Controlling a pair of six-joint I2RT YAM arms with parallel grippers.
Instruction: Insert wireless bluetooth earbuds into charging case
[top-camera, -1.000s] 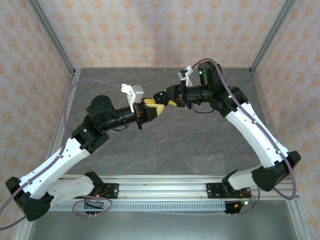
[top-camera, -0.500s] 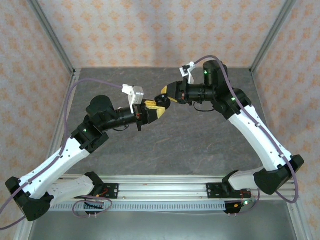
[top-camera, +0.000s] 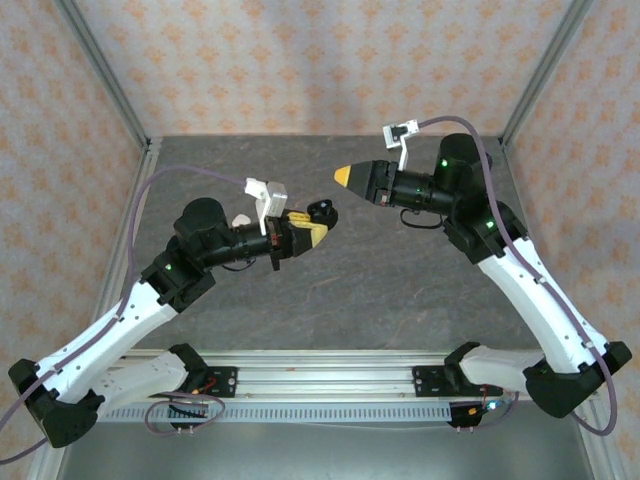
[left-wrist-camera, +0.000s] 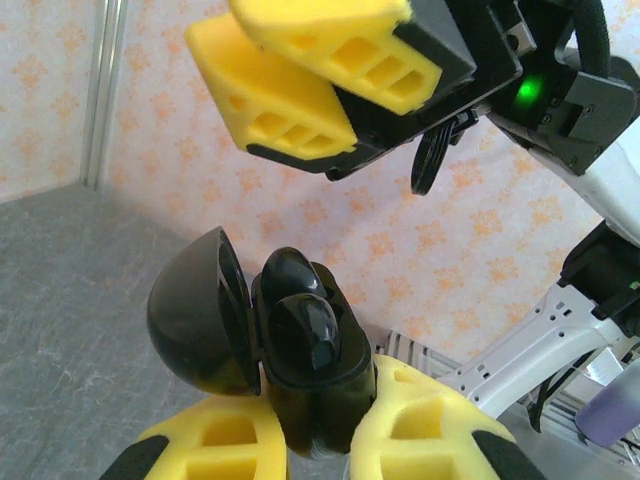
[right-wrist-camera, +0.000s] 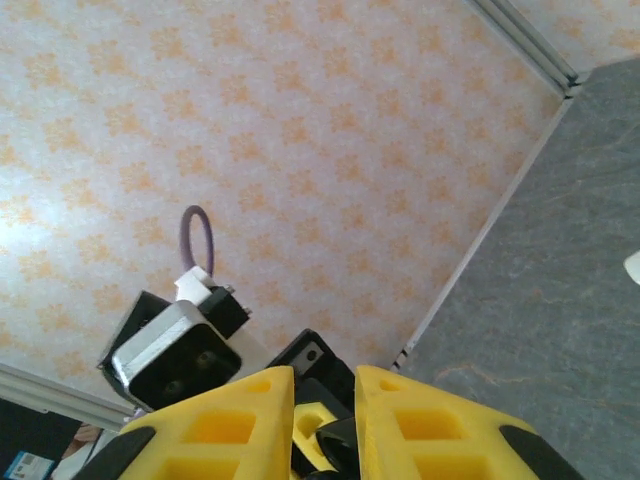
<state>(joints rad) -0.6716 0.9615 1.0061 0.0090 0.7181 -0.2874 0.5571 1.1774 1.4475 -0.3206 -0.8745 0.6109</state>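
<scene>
Stretching the left arm high and almost level over the counter (top-camera: 350, 290), with the left end effector (left-wrist-camera: 318, 440) clenched on the base of the charging case (left-wrist-camera: 335, 395) and holding it up off the surface. Showing the case's rounded lid (left-wrist-camera: 190, 320) swung open to one side, and two black earbuds (left-wrist-camera: 305, 335) sitting in the base. Bending the right arm up high and pointing the right end effector (top-camera: 343, 176) level toward the case, near it yet apart, just above and right of it in the top view. Showing a slim gap between its yellow fingers and grasping nothing. Leaving open counter on every side below the case, with the patterned walls (top-camera: 300, 60) and metal frame posts (top-camera: 110, 90) well away from it. Leaving a small white thing (top-camera: 240, 220) on the counter left of the case, behind the left arm, too small to make out.
</scene>
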